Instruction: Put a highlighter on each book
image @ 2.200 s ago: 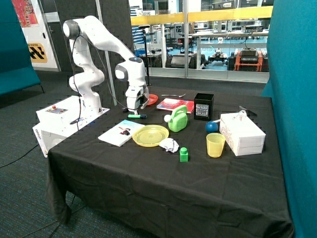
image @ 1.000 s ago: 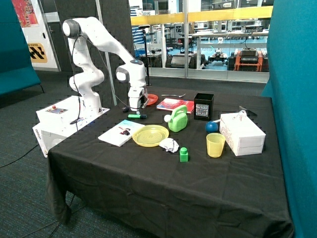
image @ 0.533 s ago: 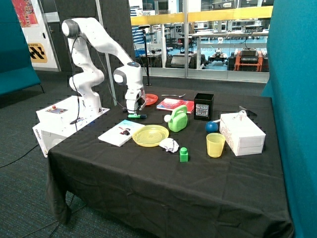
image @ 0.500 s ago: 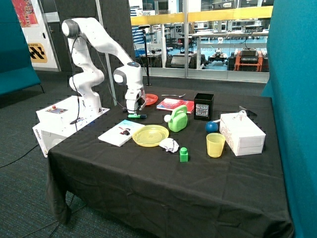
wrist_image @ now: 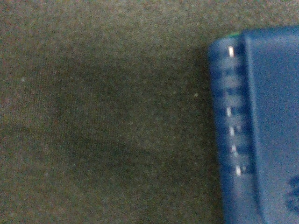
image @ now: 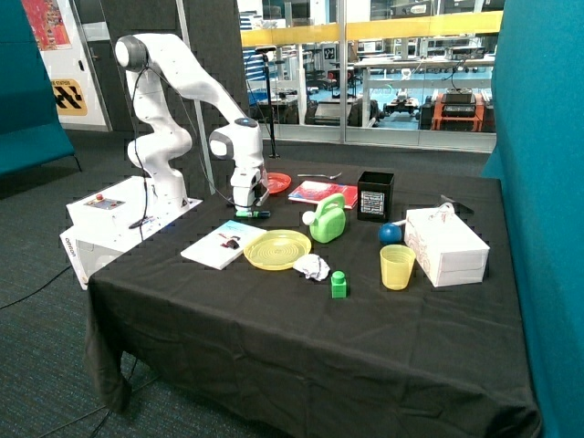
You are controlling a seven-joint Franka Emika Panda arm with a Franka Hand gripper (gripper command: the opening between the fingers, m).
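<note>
I count 2 books: white book (image: pixel 223 245) beside the yellow plate (image: pixel 276 248), red book (image: pixel 319 192) behind the green watering can (image: pixel 328 219); 1 highlighter (image: pixel 253 213) on the cloth btwn them, on neither; gripper (image: pixel 245 205) right down at it; can't tell if open or closed.

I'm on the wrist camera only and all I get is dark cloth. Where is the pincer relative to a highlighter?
Observer: The pincer is low over the black tablecloth, right by the green highlighter lying on it.
Operator: Which book looks closer?
Observer: The white book, beside the yellow plate.
Operator: Anything on the books yet?
Observer: No. Neither it nor the red book carries a highlighter.
</note>
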